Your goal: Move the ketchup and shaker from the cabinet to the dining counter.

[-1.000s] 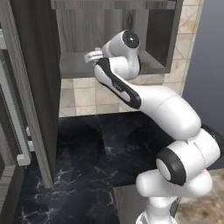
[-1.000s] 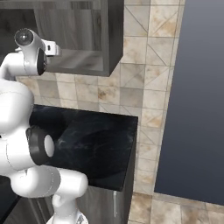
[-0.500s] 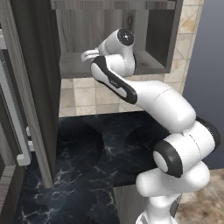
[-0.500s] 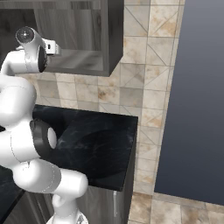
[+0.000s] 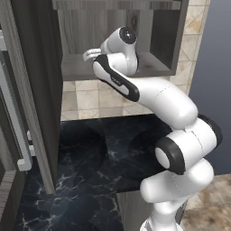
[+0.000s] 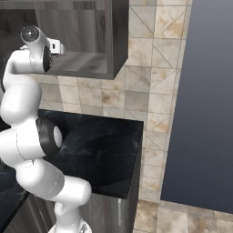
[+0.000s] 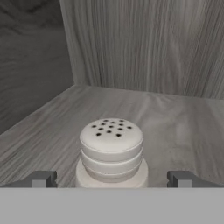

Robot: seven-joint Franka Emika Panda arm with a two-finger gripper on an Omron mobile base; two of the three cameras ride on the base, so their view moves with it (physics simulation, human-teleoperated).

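Hand view is showing the shaker (image 7: 111, 151) standing upright on the grey wood-grain floor of the cabinet (image 7: 175, 118), its perforated cap facing up and its base being hidden behind the grey gripper body at the lower edge of the picture, so where it meets the floor cannot be made out. The gripper (image 7: 112, 178) is sitting with its jaws spread wide and released, grasping nothing; one fingertip (image 7: 41, 178) is showing to the left of the shaker and the other to the right, each standing apart from the shaker's sides, with the shaker between them and just ahead. Beyond the fingertips, the cabinet's back wall and one side wall are meeting in a corner well behind the shaker. From the left base view the arm's white wrist is reaching into the open cabinet (image 5: 149, 67) and is covering the shaker, and the fingers themselves cannot be made out there; the open cabinet door (image 5: 34, 90) is standing to the left with its slim metal bar handle (image 5: 16, 117), its top cut off by the frame. Below the arm a black marble-veined counter (image 5: 90, 158) is lying against a tiled wall (image 5: 85, 97). From the right base view the hand is entering the cabinet (image 6: 91, 63), whose open front is showing the inside, with the arm and hand hiding the shaker, and a dark panel (image 6: 205, 100) is standing at the right.
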